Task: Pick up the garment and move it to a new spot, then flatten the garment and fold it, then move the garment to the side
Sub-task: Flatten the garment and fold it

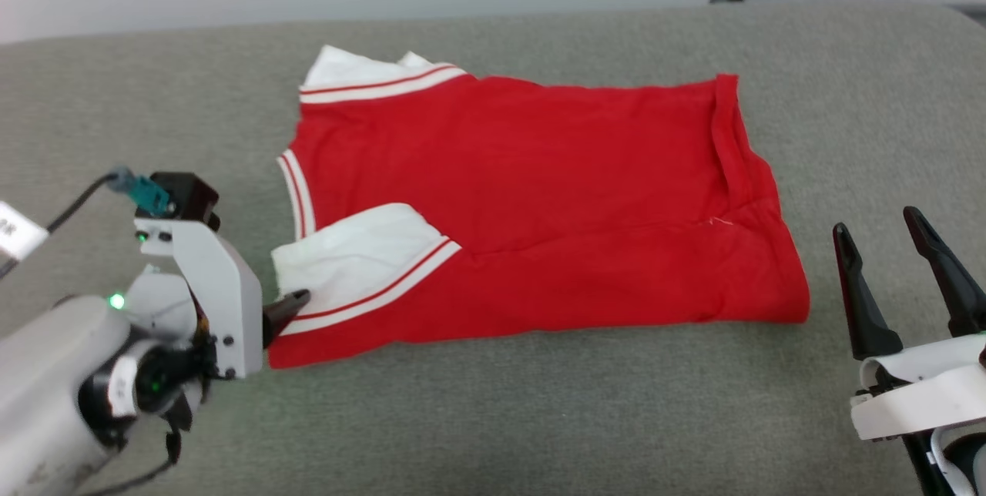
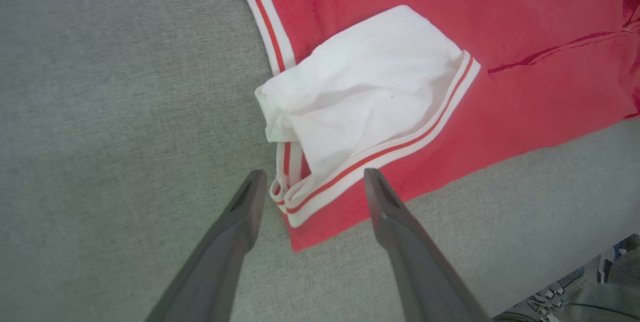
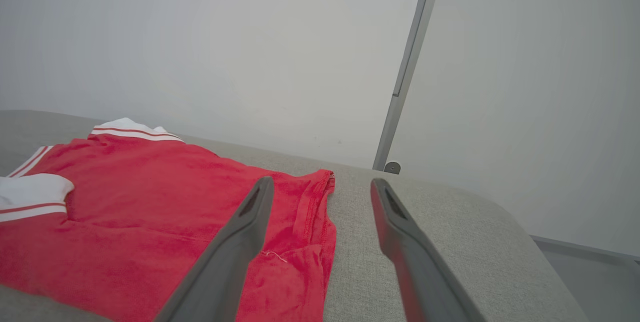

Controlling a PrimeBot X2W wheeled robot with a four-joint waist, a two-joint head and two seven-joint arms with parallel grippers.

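The garment [image 1: 531, 196], a red shirt with white sleeves and striped trim, lies folded lengthwise on the grey cushion, plain red side up; no letters or number show. One white sleeve [image 2: 370, 97] is folded onto the near left corner. My left gripper [image 2: 310, 182] is open, its fingers straddling the striped sleeve hem at that corner; in the head view one dark fingertip [image 1: 291, 302] touches the sleeve edge. My right gripper [image 1: 886, 238] stands open just off the garment's right edge [image 3: 320, 222], nothing between its fingers.
The grey upholstered surface [image 1: 539, 419] runs wide around the garment, with room in front and to both sides. A pale wall and a slanted metal post [image 3: 407, 67] stand behind it. The cushion's rounded far-right corner [image 3: 500, 212] drops off.
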